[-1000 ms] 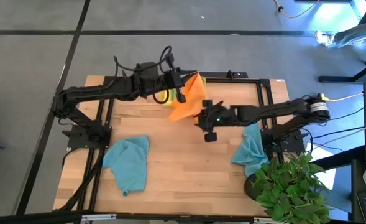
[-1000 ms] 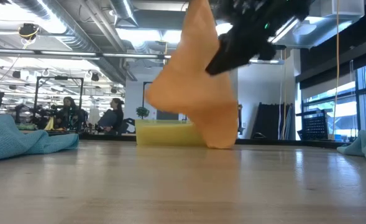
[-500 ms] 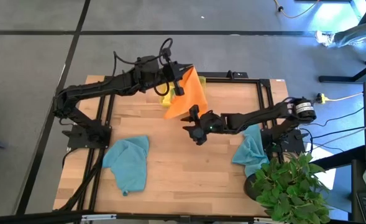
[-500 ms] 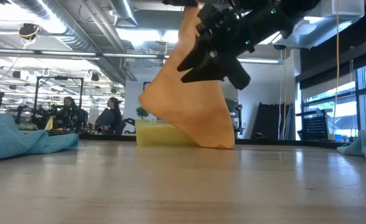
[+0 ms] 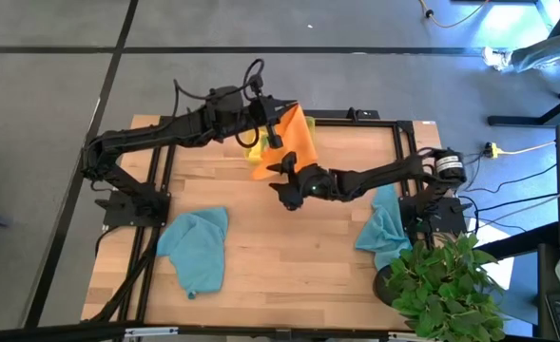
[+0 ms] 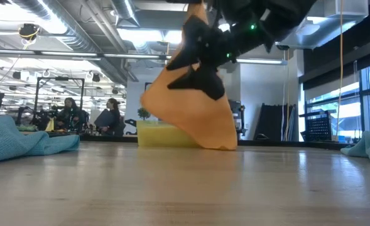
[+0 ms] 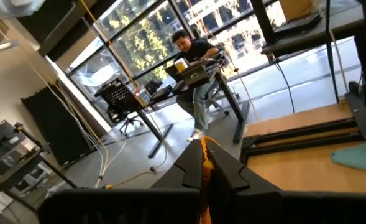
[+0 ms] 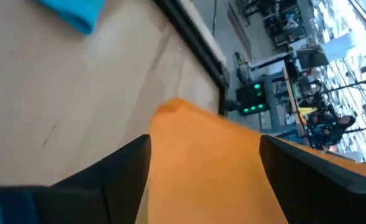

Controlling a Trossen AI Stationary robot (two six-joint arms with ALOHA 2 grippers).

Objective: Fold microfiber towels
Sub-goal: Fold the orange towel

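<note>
The left tool [image 5: 278, 128] is pinched on the top corner of the orange towel [image 5: 289, 152], which hangs lifted at the far middle of the worktop [image 5: 289, 256], its long axis running down from that corner to a lower edge touching the wood just in front of the yellow tray [image 6: 163, 134]. The right tool [image 5: 286, 179] is at the near lower edge of the cloth, fingers spread with the orange fabric between them in its wrist view, so it is the nearer arm for the free corner. Two teal towels [image 5: 196, 249] lie apart at near left and near right.
</note>
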